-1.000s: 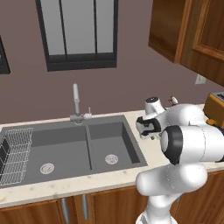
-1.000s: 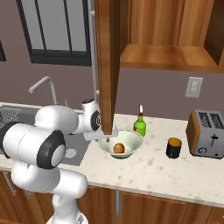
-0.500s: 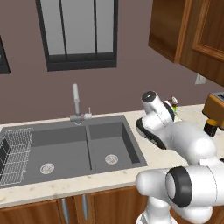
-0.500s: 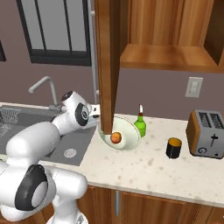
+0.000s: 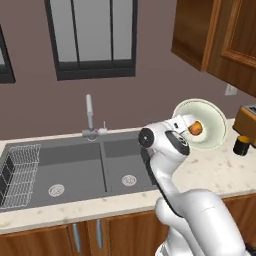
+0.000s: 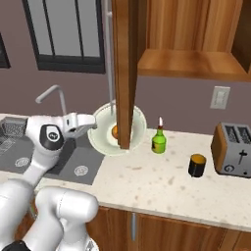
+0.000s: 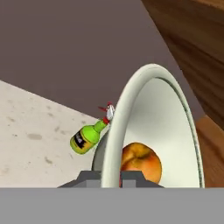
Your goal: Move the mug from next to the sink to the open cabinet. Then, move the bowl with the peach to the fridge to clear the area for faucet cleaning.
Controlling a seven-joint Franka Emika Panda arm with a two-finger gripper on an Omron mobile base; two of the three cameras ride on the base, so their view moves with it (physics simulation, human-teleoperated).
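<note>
The wide, shallow, pale cream-green bowl (image 5: 206, 125) is up off the speckled cream stone bench (image 6: 162, 181), tipped steeply so its open face looks toward the cameras, and the small round orange-brown peach (image 5: 196, 128) sits against its inner wall. The two-finger gripper (image 7: 111, 176) is closed tight on the bowl's rim: in the hand view the rim runs edge-on straight up from between the two dark fingertips, with the peach (image 7: 140, 165) lying just past them on the inside of the bowl (image 7: 168, 131). In the right base view the bowl (image 6: 105, 131) hangs beside the white hand, just above the bench edge near the dark grey recessed sink (image 6: 73, 164), and the reddish-brown wooden door of the open cabinet (image 6: 126, 68) crosses in front of it, hiding its middle and part of the peach (image 6: 114, 131). The small black mug with an orange-yellow inside (image 6: 197, 165) stands upright on the bench, well apart from the gripper, between the green bottle with a red top (image 6: 158, 139) and the brown toaster (image 6: 234, 156). The slim silver faucet (image 5: 90, 116) rises behind the sink (image 5: 75, 170), with a white wire rack (image 5: 20, 172) in the left basin.
</note>
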